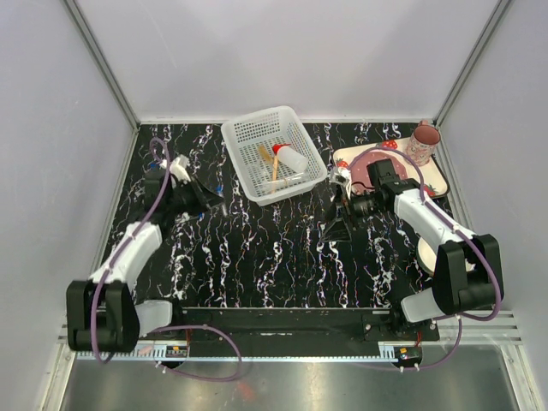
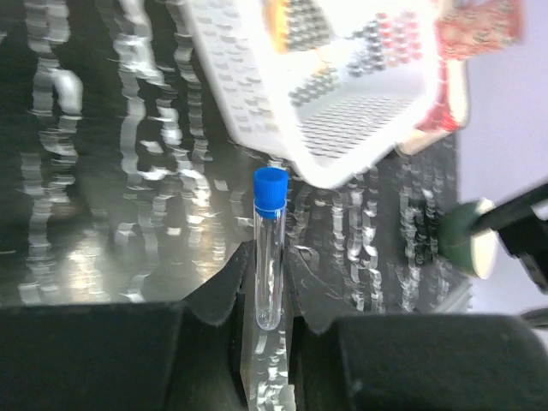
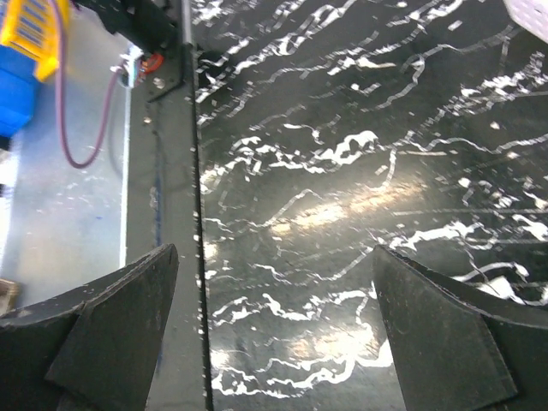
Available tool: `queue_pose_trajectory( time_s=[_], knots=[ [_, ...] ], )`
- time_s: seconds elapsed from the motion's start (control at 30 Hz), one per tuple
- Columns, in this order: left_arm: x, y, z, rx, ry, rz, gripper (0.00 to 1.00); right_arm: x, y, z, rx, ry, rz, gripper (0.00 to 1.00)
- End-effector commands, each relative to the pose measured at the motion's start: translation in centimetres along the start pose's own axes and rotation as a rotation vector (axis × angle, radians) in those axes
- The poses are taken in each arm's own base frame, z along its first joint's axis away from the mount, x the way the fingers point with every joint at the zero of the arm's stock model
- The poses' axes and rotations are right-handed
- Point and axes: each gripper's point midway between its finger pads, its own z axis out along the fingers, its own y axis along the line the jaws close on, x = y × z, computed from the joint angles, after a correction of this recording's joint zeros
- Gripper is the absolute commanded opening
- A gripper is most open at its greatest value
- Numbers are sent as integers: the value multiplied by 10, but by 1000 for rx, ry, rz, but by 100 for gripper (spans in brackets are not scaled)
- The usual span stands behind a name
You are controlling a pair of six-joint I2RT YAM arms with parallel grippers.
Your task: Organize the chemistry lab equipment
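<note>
Blue-capped clear tube (image 2: 268, 248) sits clamped by the left gripper (image 2: 268, 321), lower centre of the wrist view.
A white mesh basket (image 2: 257, 111) fills the upper frame beyond it; the right gripper (image 3: 274, 325) gapes wide above the black marbled tabletop (image 3: 342, 171).

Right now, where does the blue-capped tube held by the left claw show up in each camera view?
Top external: the blue-capped tube is a small speck at the tip of the left claw, just left of the white basket.
Left wrist: centre frame, upright, pinched between the claw's fingers.
Right wrist: not in it; only the open right claw.
Shared landmark: the white basket, upper right in the left wrist view.
</note>
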Motion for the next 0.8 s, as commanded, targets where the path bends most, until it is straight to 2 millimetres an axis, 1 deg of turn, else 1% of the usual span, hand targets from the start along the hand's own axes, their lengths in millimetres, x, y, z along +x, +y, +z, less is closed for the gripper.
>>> queue_pose_trajectory(
  time_s=[0.0,0.03,0.07,0.1,0.13,0.17,0.2,0.23,0.27,0.3,0.33,0.37,0.4,0.43,0.47,0.5,0.53,0.57,0.6,0.63,0.7,0.73,0.77],
  knots=[
    [9,-95,-20,318,-84,47,16,-35,31,9,-164,-98,10,100],
    [14,-106,-21,346,-91,52,17,-37,35,12,-181,-95,48,100],
    [30,-119,-21,372,-77,33,17,-39,41,15,-198,-97,59,100],
    [28,-134,-23,422,-109,44,17,-45,44,21,-214,-104,23,100],
    [31,-143,-24,452,-116,39,17,-43,48,24,-224,-98,99,100],
    [38,-159,-22,499,-127,22,17,-45,51,27,-222,-102,108,100],
    [40,-167,-21,522,-135,14,17,-58,45,31,-203,-142,40,100],
    [40,-172,-17,523,-161,1,17,-52,48,36,-199,-134,201,100],
    [48,-192,-19,580,-159,5,17,-57,46,36,-183,-161,209,100],
    [55,-195,-8,577,-145,-6,17,-70,43,36,-176,-209,162,100],
    [62,-204,-4,587,-145,-14,17,-67,44,37,-176,-213,262,100],
    [63,-211,-1,599,-146,-30,17,-70,42,38,-162,-228,280,100],
    [66,-216,7,607,-146,-39,17,-75,42,38,-164,-247,269,100],
    [69,-223,10,613,-147,-44,17,-73,40,39,-162,-247,332,100],
    [67,-230,13,623,-151,-48,17,-74,38,39,-149,-256,353,99],
    [69,-234,16,622,-145,-48,17,-76,37,39,-152,-264,351,99],
    [75,-235,24,606,-130,-50,17,-76,37,40,-159,-262,383,98],
    [73,-241,26,610,-133,-49,17,-76,36,41,-157,-266,392,98],
    [75,-242,28,606,-130,-51,17,-78,35,41,-154,-271,398,96],
    [79,-243,32,599,-123,-55,17,-78,34,41,-149,-273,416,87],
    [80,-246,33,601,-121,-65,17,-77,29,42,-135,-273,437,74],
    [83,-246,34,602,-114,-66,17,-77,27,44,-132,-271,446,66],
    [84,-246,36,603,-109,-76,17,-76,25,44,-132,-268,453,63]
  ],
)
